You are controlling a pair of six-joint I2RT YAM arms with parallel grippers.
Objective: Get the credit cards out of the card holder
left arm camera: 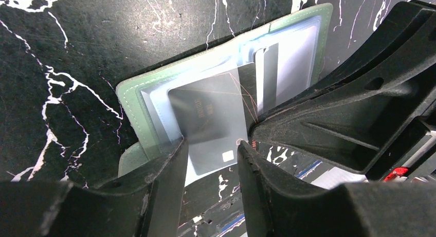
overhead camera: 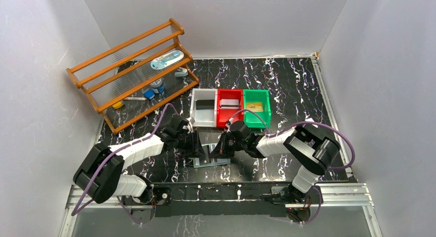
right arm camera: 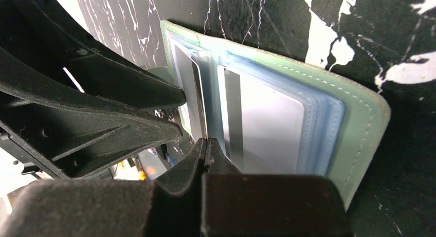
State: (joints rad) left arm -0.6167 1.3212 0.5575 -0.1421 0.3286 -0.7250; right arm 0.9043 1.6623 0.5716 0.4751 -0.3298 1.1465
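Black, white-veined tabletop (overhead camera: 288,83), boxed in by pale walls: two robot arms meet at lower centre of the overhead view over the card holder (overhead camera: 210,161), which lies spread open on the table just below a row of three bins. The left gripper (left arm camera: 212,143) stands part-open, its fingers either side of a grey credit card (left arm camera: 208,113) that sticks partway out of a clear pocket toward the right of the wrist view; the fingers flank the card and do not appear to clamp it. The right gripper (right arm camera: 205,144) is closed tight, tips at the grey card's raised edge, seemingly pinching it; whether it nips a pocket edge cannot be told. A pale card (right arm camera: 272,124) sits fully pocketed in the holder's other half. At centre frame, what look like removed cards lie sorted: a dark card (overhead camera: 205,104) in the white bin (overhead camera: 194,106), a light card (overhead camera: 230,103) in the red bin (overhead camera: 221,119), a tan card (overhead camera: 255,107) in the green bin (overhead camera: 266,113). On that reading the job is well advanced but unfinished, with the grey card half drawn and at least one more waiting in its sleeve
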